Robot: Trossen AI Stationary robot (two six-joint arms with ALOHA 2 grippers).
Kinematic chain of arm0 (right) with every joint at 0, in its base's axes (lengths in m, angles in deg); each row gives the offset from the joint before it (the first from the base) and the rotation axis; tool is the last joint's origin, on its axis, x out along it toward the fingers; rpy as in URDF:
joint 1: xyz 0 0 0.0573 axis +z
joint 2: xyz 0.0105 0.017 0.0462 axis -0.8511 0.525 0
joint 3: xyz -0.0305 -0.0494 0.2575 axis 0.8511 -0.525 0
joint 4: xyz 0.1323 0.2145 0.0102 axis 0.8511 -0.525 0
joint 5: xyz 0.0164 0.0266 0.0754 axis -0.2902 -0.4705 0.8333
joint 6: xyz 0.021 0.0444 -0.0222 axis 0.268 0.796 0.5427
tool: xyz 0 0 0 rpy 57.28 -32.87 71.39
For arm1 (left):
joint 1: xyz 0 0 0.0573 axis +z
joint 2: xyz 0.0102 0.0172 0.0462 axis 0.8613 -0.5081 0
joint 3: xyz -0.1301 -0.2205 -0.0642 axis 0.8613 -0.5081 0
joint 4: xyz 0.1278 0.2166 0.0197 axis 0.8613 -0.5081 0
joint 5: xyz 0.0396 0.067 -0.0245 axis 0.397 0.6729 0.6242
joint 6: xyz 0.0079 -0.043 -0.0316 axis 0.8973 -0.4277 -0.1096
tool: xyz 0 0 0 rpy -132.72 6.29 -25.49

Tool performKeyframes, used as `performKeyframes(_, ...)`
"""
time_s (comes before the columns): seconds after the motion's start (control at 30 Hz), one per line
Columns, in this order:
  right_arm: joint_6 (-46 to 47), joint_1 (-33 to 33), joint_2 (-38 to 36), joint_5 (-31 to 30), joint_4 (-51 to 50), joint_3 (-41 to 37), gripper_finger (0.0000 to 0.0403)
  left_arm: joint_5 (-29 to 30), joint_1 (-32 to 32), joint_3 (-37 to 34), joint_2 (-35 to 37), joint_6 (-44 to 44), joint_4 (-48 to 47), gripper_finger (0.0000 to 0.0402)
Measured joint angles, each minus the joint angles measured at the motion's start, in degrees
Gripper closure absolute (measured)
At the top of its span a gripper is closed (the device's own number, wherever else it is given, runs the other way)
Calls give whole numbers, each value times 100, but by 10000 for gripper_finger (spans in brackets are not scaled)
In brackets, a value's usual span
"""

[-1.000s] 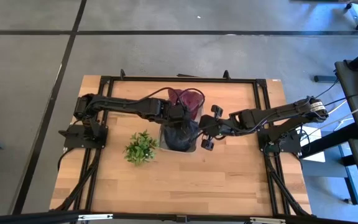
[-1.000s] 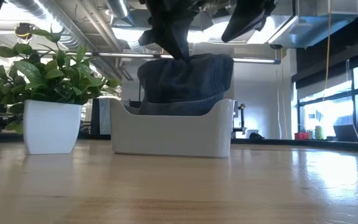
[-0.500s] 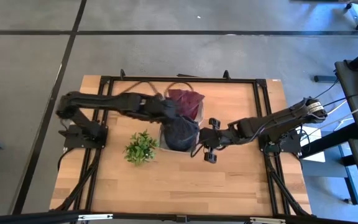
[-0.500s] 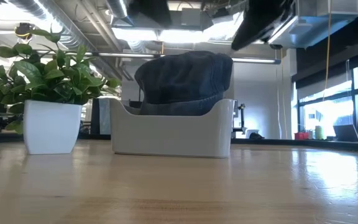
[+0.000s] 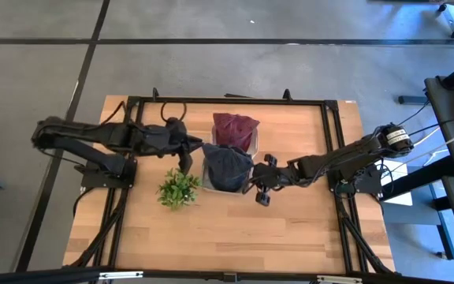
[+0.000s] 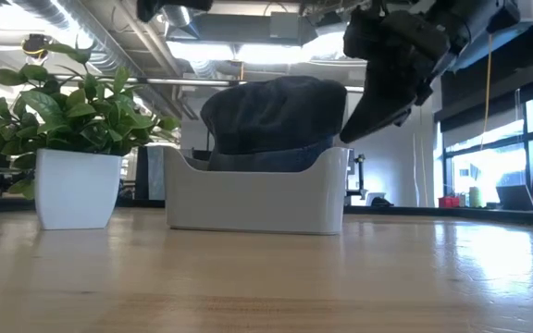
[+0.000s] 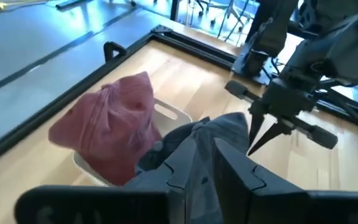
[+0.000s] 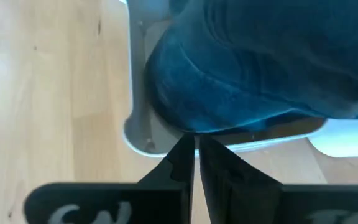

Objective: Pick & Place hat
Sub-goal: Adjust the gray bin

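You have a dark blue denim hat sitting crown-up in the white bin; a crumpled maroon hat lies in the bin just behind.

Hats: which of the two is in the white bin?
The dark blue denim hat, sitting in the white bin beside the right hand. The maroon hat lies behind it, in a separate tray.

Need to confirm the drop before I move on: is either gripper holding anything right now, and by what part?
Nothing is held. The dark blue hat sits in the white bin; left gripper is clear of it, right gripper shut and empty beside it.
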Motion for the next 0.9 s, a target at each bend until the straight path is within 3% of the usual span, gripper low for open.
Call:
performKeyframes(0.37,-573,-208,44,32,354,50,377,-1,16,-815,184,-578,542,353)
performKeyframes(0.9,-570,-297,383,316,165,56,377,-2,17,-822,132,-563,587,354)
